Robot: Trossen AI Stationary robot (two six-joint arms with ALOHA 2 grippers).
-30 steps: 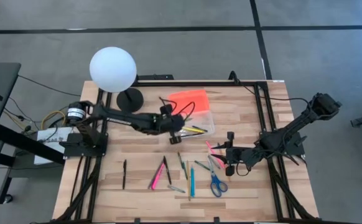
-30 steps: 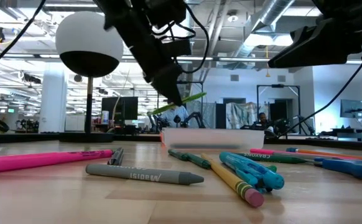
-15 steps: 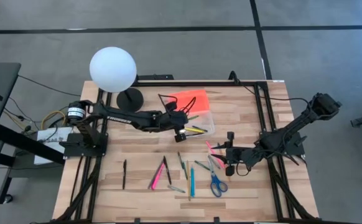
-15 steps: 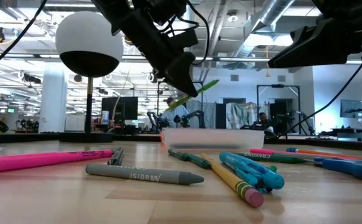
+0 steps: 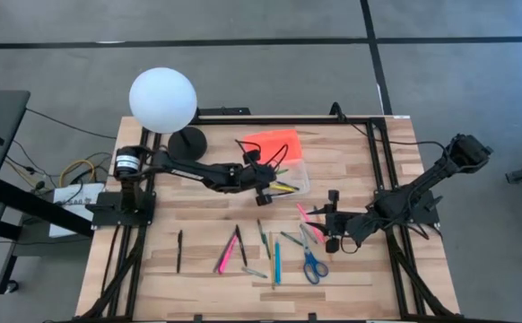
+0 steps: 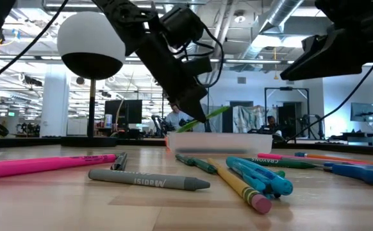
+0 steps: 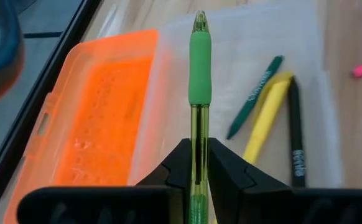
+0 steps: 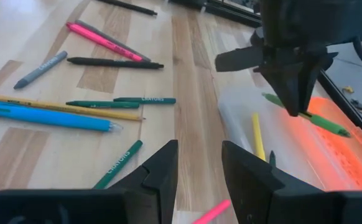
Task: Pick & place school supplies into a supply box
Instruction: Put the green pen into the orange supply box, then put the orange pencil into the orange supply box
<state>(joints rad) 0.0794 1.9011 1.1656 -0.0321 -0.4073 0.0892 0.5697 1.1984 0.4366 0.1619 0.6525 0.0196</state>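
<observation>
Left claw [image 7: 198,163] pinching green pen [image 7: 199,74] right over open box [image 7: 243,81], pen's long axis angled down into it. Right claw [image 8: 199,165] spread, idle near scissors [image 5: 313,264], right worktop [image 5: 198,260].

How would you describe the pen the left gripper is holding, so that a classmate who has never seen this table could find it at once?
Start at the clear supply box with its open orange lid, at the table's far side. The left gripper hangs over it, shut on a green pen. Unlike every other pen, it is off the table, held above the box.
</observation>
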